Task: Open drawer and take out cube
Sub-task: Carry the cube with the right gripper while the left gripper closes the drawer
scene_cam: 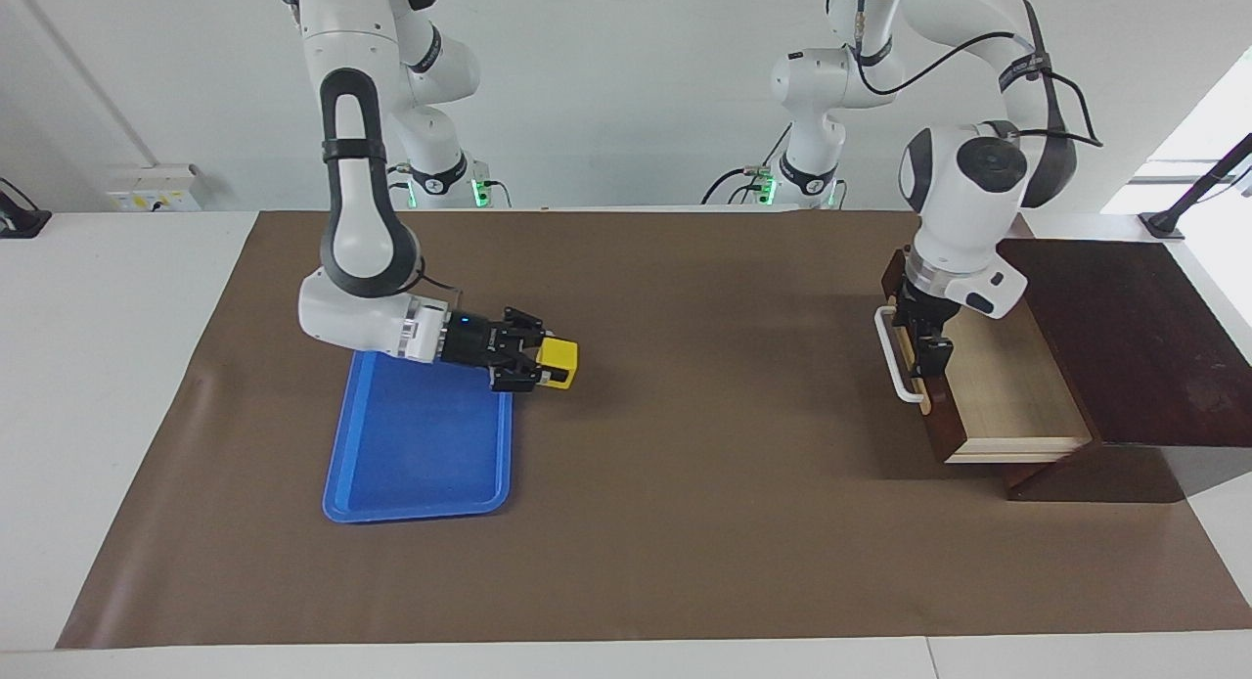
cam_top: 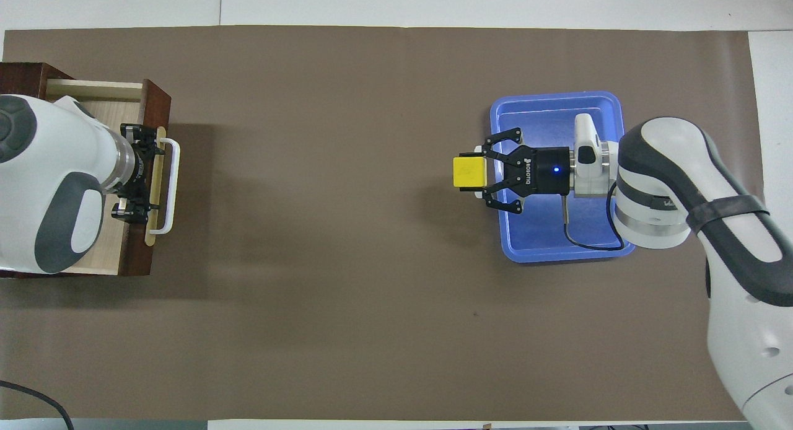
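Observation:
The dark brown drawer (scene_cam: 1012,395) stands pulled out of its cabinet at the left arm's end of the table, and its pale interior (cam_top: 99,111) shows nothing in it. My left gripper (scene_cam: 929,361) points down at the drawer's front panel, just inside the white bar handle (scene_cam: 895,356); it also shows in the overhead view (cam_top: 133,173). My right gripper (scene_cam: 548,364) lies level and is shut on the yellow cube (scene_cam: 559,362). It holds the cube (cam_top: 469,171) well above the mat, just past the tray's edge toward the left arm's end.
A flat blue tray (scene_cam: 421,454) lies on the brown mat (scene_cam: 685,522) toward the right arm's end, partly under the right wrist; it also shows in the overhead view (cam_top: 545,244). The dark cabinet (scene_cam: 1125,337) stands at the table's edge.

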Controlling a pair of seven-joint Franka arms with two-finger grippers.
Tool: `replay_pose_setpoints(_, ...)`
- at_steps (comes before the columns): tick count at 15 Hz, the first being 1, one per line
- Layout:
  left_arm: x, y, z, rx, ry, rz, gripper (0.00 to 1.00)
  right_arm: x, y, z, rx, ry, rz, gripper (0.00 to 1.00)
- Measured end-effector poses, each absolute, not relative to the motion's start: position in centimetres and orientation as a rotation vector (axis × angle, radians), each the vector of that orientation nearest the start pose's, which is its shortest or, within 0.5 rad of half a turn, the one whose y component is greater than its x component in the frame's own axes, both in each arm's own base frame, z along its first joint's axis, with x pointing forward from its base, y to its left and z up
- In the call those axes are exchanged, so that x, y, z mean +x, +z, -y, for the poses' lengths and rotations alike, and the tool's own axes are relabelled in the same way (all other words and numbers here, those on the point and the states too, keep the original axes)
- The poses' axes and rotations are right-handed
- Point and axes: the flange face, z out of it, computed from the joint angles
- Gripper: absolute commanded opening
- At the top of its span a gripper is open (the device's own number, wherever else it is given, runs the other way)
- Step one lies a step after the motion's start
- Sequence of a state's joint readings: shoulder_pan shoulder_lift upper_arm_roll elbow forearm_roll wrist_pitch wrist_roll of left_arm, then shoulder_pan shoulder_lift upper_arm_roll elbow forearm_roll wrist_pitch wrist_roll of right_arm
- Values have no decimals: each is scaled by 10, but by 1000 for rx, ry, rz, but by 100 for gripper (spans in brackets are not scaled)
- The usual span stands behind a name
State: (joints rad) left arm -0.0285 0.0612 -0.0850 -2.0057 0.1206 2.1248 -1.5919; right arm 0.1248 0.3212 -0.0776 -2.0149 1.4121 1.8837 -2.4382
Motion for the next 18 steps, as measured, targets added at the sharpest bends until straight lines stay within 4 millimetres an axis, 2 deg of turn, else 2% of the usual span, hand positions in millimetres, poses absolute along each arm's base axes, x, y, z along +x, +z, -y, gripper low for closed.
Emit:
replay_pose_setpoints(2,573,434,32,-2404,-179,1981,100,579,301,-65,-1463,-1131,1530,0)
replay_pose_setpoints(3,575,435,12,-2422,-198,1954,100,575,296,-49,-1474,-1117,1518,0)
replay_pose_setpoints(6,577,437,-68,-2476,-259,1873,100,569,282,-14,-1501,-1098,1476,0)
replay_pose_setpoints(7,575,438,-80,-2485,-250,1879,100,568,278,-5,-1513,-1092,1471,0)
replay_pose_setpoints(11,575,446,-75,-2549,-222,1756,100,554,262,16,-1550,-1041,1462,0)
replay_pose_setpoints(13,577,469,-68,-2602,-172,1627,100,550,255,24,-1588,-1019,1474,0)
replay_pose_setpoints(15,573,500,-55,-2693,-131,1425,100,552,251,31,-1633,-1021,1516,0)
replay_pose_setpoints(18,552,540,-15,-2823,-55,1057,100,554,250,36,-1645,-1047,1576,0)
